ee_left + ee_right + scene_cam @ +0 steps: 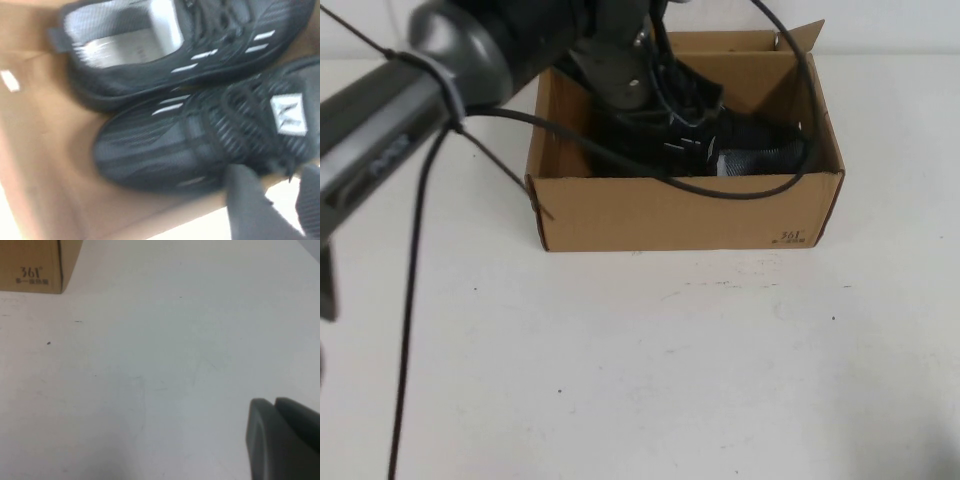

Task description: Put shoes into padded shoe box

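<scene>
The brown cardboard shoe box (pixel 670 212) stands at the table's far middle, flaps upright. Both black knit sneakers lie inside it side by side. In the left wrist view one shoe (pixel 150 55) shows its grey-white lining, and the other shoe (pixel 185 145) lies next to it by the box wall. From the high view only one dark shoe (pixel 760 152) shows plainly, under the left arm (pixel 470 60). My left gripper (pixel 277 195) hovers in the box's opening, open and empty, just off the nearer shoe. My right gripper (pixel 275 402) is shut and empty above bare table.
The box's printed corner (pixel 34 271) shows in the right wrist view, well away from the right gripper. Black cables (pixel 415 300) hang from the left arm across the box front and the table's left. White table (pixel 720 380) lies in front.
</scene>
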Controlling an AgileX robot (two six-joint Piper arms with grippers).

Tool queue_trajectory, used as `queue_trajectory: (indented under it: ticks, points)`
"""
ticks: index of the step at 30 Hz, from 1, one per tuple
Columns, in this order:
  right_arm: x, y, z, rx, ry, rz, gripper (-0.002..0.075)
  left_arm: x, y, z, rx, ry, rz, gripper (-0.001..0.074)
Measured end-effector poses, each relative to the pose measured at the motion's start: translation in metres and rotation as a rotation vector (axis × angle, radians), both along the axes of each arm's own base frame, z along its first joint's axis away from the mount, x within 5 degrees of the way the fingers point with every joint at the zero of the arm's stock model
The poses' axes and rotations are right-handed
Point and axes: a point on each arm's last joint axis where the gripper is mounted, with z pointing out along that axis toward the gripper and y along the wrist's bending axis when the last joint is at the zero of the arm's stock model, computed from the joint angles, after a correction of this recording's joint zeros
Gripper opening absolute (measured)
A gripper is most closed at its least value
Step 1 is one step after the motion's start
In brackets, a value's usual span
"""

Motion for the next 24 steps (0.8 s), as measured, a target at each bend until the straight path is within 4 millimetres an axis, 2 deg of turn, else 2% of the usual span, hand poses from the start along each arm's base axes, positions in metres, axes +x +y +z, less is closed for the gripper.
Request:
queue_trajectory:
  ticks: [3, 7, 10, 15, 19, 24]
  points:
    - [0.000, 0.000, 0.000, 0.000, -0.002, 0.000, -0.0008, -0.013, 0.015, 0.013, 0.041, -0.040, -0.005, 0.0043]
    - [0.000, 0.000, 0.000, 0.000, -0.002, 0.000, -0.0008, -0.042, 0.042, 0.029, 0.059, -0.107, -0.010, 0.0006]
    - [0.000, 0.000, 0.000, 0.000, -0.003, 0.000, -0.0008, -0.071, 0.069, 0.036, 0.061, -0.144, 0.024, 0.0000]
    - [0.000, 0.000, 0.000, 0.000, -0.003, 0.000, -0.0008, -0.131, 0.125, 0.050, 0.053, -0.248, 0.083, -0.0001]
    - [0.000, 0.000, 0.000, 0.000, -0.003, 0.000, -0.0008, -0.180, 0.164, 0.053, -0.002, -0.318, 0.104, -0.0002]
    - [0.000, 0.000, 0.000, 0.000, -0.003, 0.000, -0.0008, -0.241, 0.211, 0.041, -0.097, -0.452, 0.100, -0.0002]
